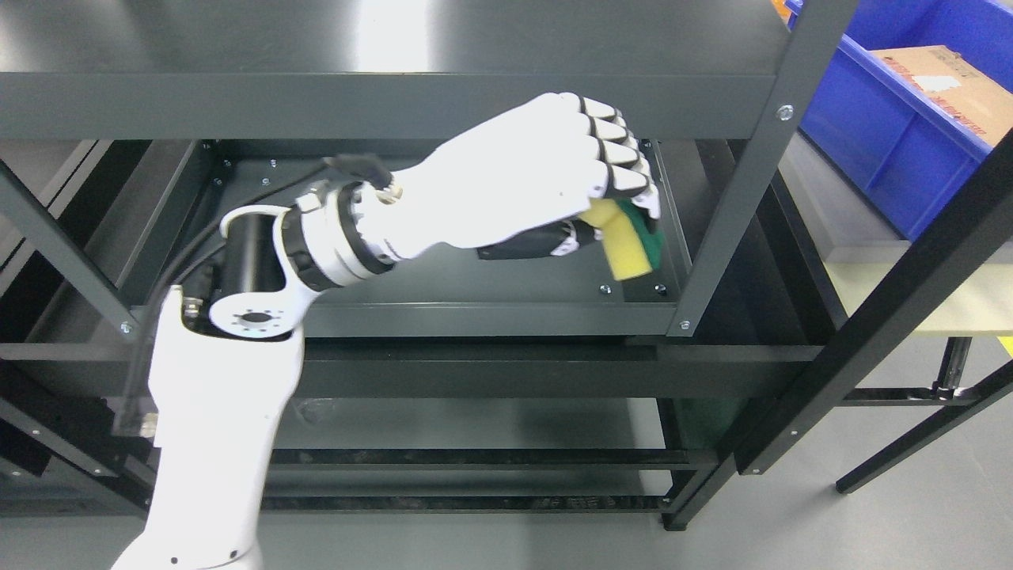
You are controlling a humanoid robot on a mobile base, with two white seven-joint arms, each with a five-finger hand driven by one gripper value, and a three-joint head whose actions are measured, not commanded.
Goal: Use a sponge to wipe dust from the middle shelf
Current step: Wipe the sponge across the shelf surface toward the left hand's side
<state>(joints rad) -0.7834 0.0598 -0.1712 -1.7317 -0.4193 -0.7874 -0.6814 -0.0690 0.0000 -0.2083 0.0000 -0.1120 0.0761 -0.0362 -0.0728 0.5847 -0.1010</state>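
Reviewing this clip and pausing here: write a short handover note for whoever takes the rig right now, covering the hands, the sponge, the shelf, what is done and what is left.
Left hand: reaching in under the top shelf, fingers curled shut on the sponge, which is yellow with a green scouring side.
Right hand: not in view.
Sponge: hangs from the hand above the right end of the middle shelf, near the right front post; contact with the shelf cannot be confirmed.
Done: sponge picked up and brought to the shelf.
Left: dust is not discernible on the dark surface, so wiping progress is unclear; assume the full sweep across is needed.
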